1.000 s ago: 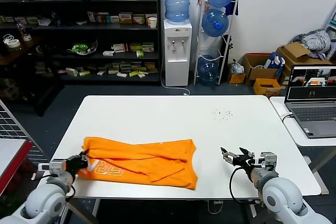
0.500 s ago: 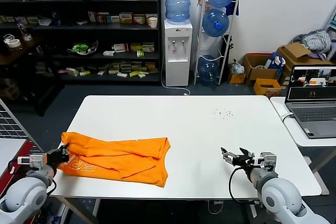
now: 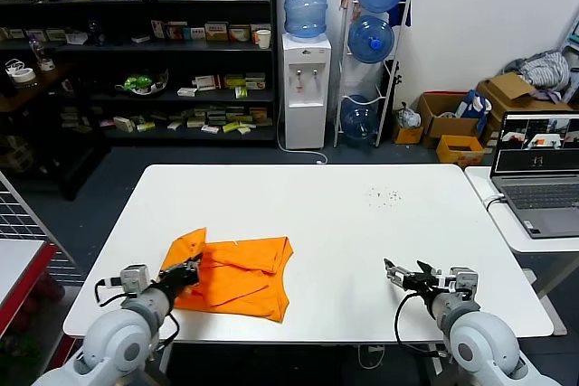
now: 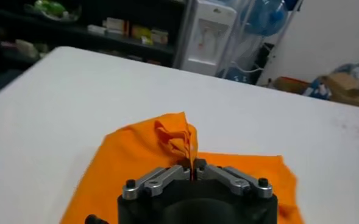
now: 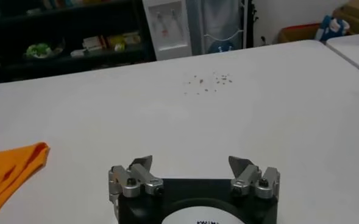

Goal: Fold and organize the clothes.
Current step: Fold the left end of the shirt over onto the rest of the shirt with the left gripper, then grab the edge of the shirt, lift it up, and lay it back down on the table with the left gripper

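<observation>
White table (image 3: pixel 362 223) fills the middle of the head view; everything below is placed relative to it.

Orange T-shirt (image 3: pixel 237 276) lies on the table's near-left part, bunched into a roughly folded block, several layers overlapping. Its left end is lifted and folded over toward the shirt's middle; its right edge sits left of the table's centre line. In the left wrist view the shirt (image 4: pixel 167 158) spreads flat on the tabletop with a crumpled peak of fabric rising straight into the gripper. In the right wrist view only one orange corner (image 5: pixel 11 167) shows, far across the table from that gripper.

Left gripper (image 3: pixel 185 270) is over the table's near-left edge, at the shirt's left end. Jaws pinched tight on a gathered fold of the T-shirt; the wrist view (image 4: pixel 193 172) shows the fingertips meeting with fabric squeezed between them.

Right gripper (image 3: pixel 407 275) is low over the table's near-right part, well apart from the shirt, parked. Jaws spread wide, nothing between them; the wrist view (image 5: pixel 191 165) shows bare tabletop in the gap.

Small scatter of dark specks (image 3: pixel 384 193) on the table's far-right part, also seen ahead of the right gripper (image 5: pixel 208 78).

Laptop (image 3: pixel 541 169) sits on a separate table just right of the white one, screen lit.
</observation>
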